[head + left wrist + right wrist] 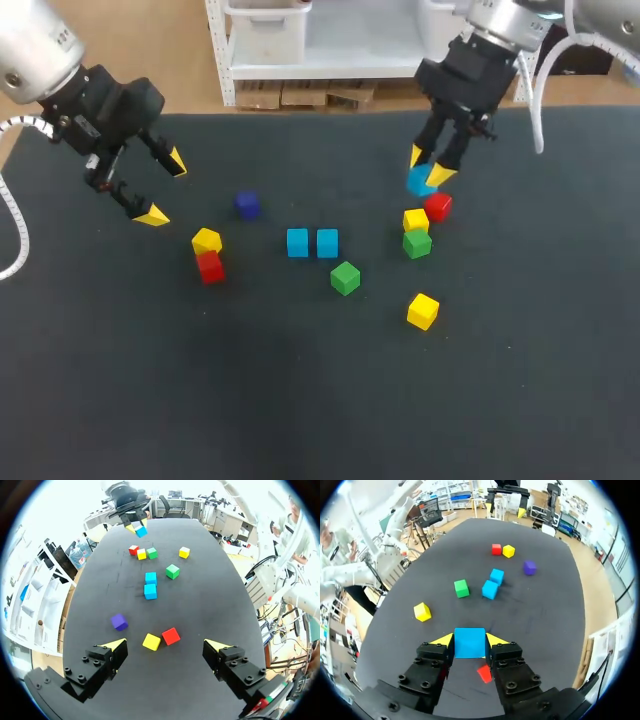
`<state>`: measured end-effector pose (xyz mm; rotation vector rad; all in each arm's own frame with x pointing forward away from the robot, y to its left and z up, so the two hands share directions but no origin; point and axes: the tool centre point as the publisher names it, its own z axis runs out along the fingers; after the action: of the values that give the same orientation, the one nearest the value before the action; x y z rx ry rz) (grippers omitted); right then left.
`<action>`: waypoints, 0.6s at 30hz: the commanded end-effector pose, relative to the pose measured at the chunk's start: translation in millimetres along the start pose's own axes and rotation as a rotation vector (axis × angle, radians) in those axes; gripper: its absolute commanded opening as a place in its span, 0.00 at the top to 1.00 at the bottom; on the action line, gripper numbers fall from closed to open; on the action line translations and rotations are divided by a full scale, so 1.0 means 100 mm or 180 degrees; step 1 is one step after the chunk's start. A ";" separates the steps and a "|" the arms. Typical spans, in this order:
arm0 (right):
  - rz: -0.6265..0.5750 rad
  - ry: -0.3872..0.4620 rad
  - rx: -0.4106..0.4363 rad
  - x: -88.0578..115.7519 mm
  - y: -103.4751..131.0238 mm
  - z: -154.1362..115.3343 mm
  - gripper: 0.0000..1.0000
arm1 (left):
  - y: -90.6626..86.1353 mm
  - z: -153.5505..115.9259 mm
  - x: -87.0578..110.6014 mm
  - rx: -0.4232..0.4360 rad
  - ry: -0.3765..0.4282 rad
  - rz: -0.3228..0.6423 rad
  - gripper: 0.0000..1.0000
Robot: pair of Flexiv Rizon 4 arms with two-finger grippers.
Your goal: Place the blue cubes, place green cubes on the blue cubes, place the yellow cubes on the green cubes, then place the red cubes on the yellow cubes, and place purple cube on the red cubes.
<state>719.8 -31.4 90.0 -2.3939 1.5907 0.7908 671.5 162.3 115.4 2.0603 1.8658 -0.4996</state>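
Right wrist view puts our right gripper (pixel 470 640) clamped on 1 sky-blue cube (pixel 469 647). Both yellow-tipped fingers press its opposite faces, and the cube fills the gap between them. Under those fingers a small red cube (pixel 484 673) shows on the black table (pixel 545 610).

From the head view, the held cube is just beside that red cube. The red cube sits close against a yellow cube (pixel 416 219), and a green cube (pixel 417 243) lies right at the yellow one's near side.

Farther out, near the table's middle, a pair of blue cubes (pixel 297 242) lies close side by side. A loose green cube (pixel 345 277) sits just in front of them, and a loose yellow cube (pixel 422 311) sits apart toward our right. A dark purple cube (pixel 247 205) sits alone to the left of the blue pair.

Nearer our left arm, a left-hand yellow cube (pixel 206 240) and a left-hand red cube (pixel 210 267) rest against each other. Our left gripper (pixel 165 188) hangs over the table's left part, fingers spread wide and gripping nothing. In its wrist view those 2 cubes lie just ahead of it, between the 2 tips.
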 end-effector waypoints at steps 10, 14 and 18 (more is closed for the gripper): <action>0.0401 0.0185 0.1151 -0.15 0.16 0.25 1.00 | 0.01 0.00 0.01 0.0006 -0.0005 0.0008 0.00; 0.0467 0.0293 0.1217 -0.13 0.14 0.30 1.00 | 0.01 0.00 0.01 0.0006 -0.0005 0.0008 0.00; 0.0521 0.0310 0.1253 -0.11 0.10 0.35 1.00 | 0.01 0.00 0.01 0.0006 -0.0005 0.0008 0.00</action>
<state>701.2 -13.0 71.1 -2.2491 1.8331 0.6156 671.5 162.3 115.4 2.0602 1.8659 -0.4996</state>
